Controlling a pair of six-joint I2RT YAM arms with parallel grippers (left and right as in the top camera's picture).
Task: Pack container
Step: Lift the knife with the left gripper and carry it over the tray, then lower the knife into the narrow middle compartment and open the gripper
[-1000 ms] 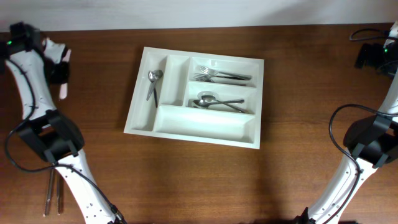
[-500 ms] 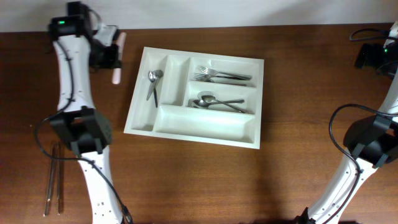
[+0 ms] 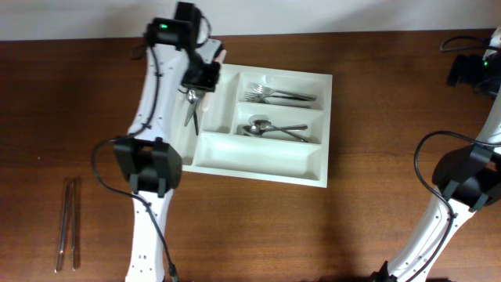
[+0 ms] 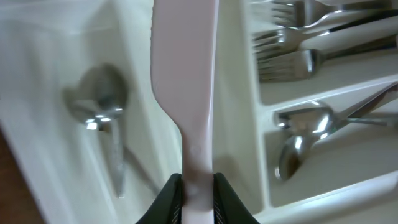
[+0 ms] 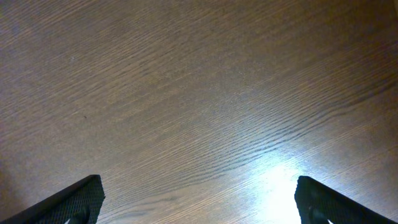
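One pale pink knife (image 4: 184,74) clamped in left gripper (image 4: 198,186) above container (image 3: 258,160) narrow slots; right gripper (image 5: 199,202) spread wide over table (image 5: 199,93). Risks landing across divider (image 3: 203,117) or striking spoon (image 4: 99,102) if released tilted.

Dark brown wooden table (image 3: 376,219) with visible grain, pale wall strip (image 3: 313,16) along its far edge

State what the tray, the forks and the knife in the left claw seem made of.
Tray: white plastic, judging by its smooth moulded walls. Forks: polished metal, with bright reflections. Knife: probably plastic, matte pale pink, no glint.
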